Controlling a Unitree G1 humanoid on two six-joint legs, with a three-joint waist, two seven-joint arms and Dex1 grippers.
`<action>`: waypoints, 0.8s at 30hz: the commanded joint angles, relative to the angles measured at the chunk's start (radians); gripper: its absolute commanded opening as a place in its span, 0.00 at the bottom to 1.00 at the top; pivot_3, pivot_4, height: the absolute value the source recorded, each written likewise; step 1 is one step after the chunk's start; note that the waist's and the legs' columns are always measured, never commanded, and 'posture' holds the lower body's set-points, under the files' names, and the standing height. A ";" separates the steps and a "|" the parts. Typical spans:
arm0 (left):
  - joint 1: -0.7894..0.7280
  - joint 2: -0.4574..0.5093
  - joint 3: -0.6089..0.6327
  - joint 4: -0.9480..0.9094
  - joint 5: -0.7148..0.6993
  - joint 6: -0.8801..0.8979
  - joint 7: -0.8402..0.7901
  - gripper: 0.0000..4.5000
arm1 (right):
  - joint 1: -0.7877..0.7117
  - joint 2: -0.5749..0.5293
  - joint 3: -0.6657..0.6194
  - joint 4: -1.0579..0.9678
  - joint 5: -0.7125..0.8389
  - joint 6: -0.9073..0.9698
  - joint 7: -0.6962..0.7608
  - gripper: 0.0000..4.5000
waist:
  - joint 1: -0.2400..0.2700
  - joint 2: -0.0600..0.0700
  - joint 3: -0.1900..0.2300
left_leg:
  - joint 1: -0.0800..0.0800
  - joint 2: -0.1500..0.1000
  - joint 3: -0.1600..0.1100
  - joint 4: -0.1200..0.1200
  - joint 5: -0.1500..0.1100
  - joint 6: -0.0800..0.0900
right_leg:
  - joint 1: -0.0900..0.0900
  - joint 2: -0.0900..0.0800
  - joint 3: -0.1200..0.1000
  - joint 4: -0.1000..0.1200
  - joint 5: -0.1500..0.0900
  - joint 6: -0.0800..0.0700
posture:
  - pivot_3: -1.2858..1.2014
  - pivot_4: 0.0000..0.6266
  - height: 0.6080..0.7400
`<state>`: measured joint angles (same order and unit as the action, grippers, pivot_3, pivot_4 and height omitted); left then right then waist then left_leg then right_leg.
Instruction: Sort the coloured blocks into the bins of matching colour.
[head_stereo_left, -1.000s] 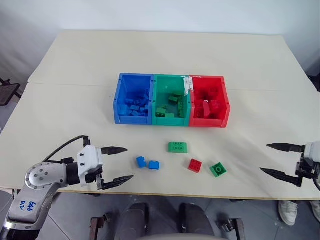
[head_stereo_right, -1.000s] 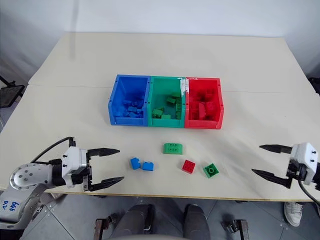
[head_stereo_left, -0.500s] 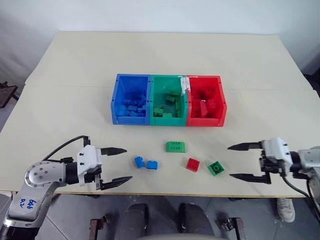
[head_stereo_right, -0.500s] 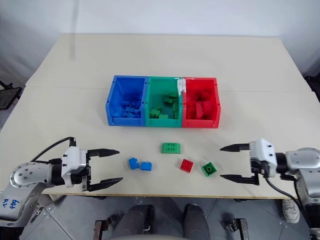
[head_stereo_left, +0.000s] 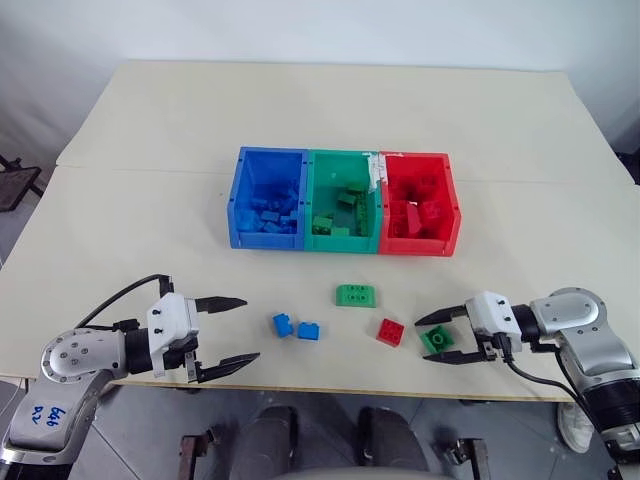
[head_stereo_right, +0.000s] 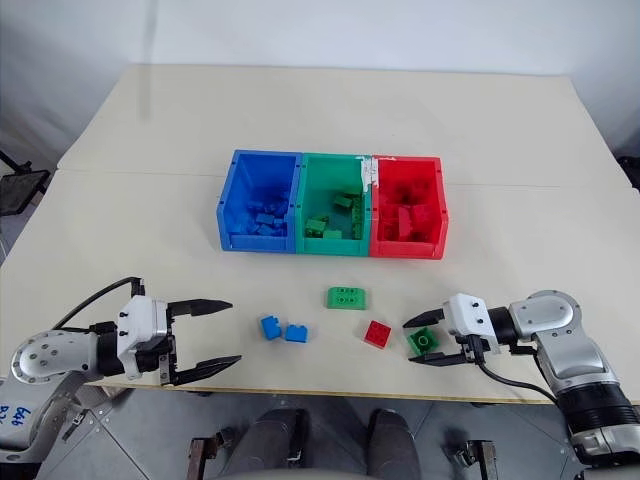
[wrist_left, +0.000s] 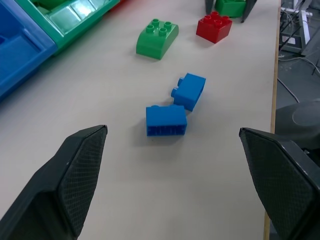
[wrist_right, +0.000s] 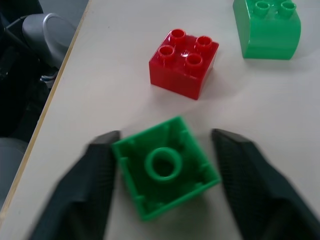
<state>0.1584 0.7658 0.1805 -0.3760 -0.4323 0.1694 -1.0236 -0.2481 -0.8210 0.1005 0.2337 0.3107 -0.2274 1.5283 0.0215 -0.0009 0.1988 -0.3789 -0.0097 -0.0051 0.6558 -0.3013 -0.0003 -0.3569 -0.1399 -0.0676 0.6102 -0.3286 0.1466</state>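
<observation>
Five blocks lie loose on the table, in a band between the bins and the near edge, so the sorting is not finished. The small green block (wrist_right: 165, 173) is nearest the near edge, toward the right, and lies upside down with its hollow side up. The red block (head_stereo_left: 390, 331) is just beside it, and the wide green block (head_stereo_left: 355, 295) sits a little farther in, toward the bins. The two blue blocks (head_stereo_left: 295, 327) are close together, left of the red one, near the near edge. The three bins stand joined in a row at the middle of the table: the blue bin (head_stereo_left: 236, 195) on the left, the green bin (head_stereo_left: 344, 155) in the middle and the red bin (head_stereo_left: 452, 200) on the right. Each already holds several blocks of its own colour, so part of the work seems done. The right gripper (head_stereo_left: 440, 338) is around the small green block; one finger is at its side, the other is a little apart, so it is not clamped yet. The left gripper (head_stereo_left: 228, 329) hovers low with its fingers wide apart and empty, just left of the blue blocks. I judge that all five loose blocks are left to carry, and the small green one is probably the next.
</observation>
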 joint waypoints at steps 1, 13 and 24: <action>-0.011 0.005 0.021 -0.007 0.002 -0.013 0.010 1.00 | -0.029 -0.018 -0.041 0.033 0.021 -0.014 0.021 0.42 | -0.001 0.000 0.000 | 0.000 0.001 0.000 0.001 0.000 0.000 | 0.000 0.001 0.000 0.000 0.000 0.000 | 0.52 0.24 1.00; 0.004 -0.034 0.088 0.044 -0.001 0.002 0.104 1.00 | -0.397 0.183 -0.046 -0.143 0.152 0.458 -0.316 0.42 | -0.030 0.001 0.001 | 0.002 0.010 0.004 0.001 -0.002 -0.006 | -0.002 0.009 0.003 0.001 0.002 -0.005 | 0.52 0.24 1.00; 0.085 -0.064 0.131 -0.001 0.004 -0.003 0.171 1.00 | -0.765 0.505 0.044 0.353 -0.105 0.246 -0.517 0.50 | -0.029 0.000 0.000 | -0.013 0.007 0.005 0.003 -0.002 -0.004 | -0.022 0.007 0.004 0.014 0.002 -0.008 | 0.52 0.24 1.00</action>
<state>0.2273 0.7063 0.2808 -0.3255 -0.4250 0.1736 -0.8631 -0.9901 -0.3214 0.1528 0.5747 0.2152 0.0601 1.0128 -0.0074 -0.0006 0.1991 -0.3916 -0.0033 0.0006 0.6588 -0.3038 -0.0037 -0.3785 -0.1336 -0.0631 0.6241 -0.3267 0.1384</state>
